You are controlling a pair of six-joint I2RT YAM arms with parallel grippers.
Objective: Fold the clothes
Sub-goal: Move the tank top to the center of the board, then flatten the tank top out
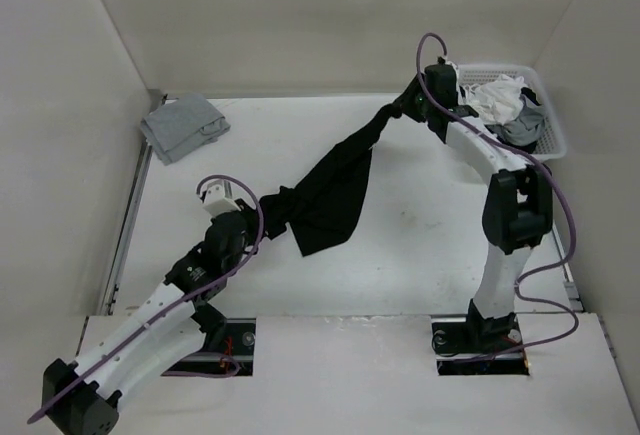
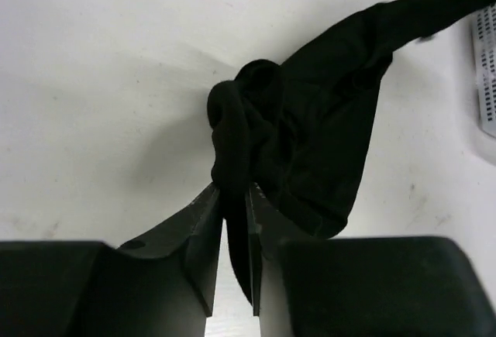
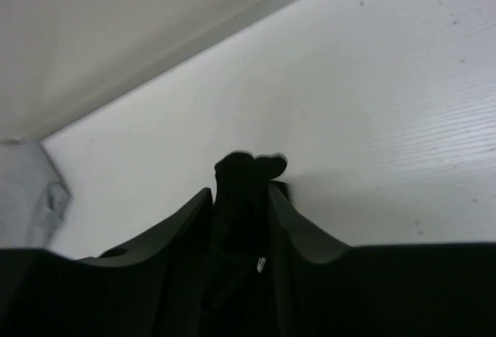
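Gripping, near end: my left gripper (image 2: 232, 197) pinches a bunched corner of the black shirt (image 1: 335, 190), jaws nearly together.
Shirt: slung diagonally between the arms over the table (image 1: 420, 255), twisted and sagging mid-span.
Far end: my right gripper (image 1: 405, 107) clamps the other bunch, cloth filling its jaws.
Progress: I judge the black shirt not folded yet; flattening and every fold remain.

Nothing readable is showing in any view: no text, label, brand, number or sign is appearing anywhere.
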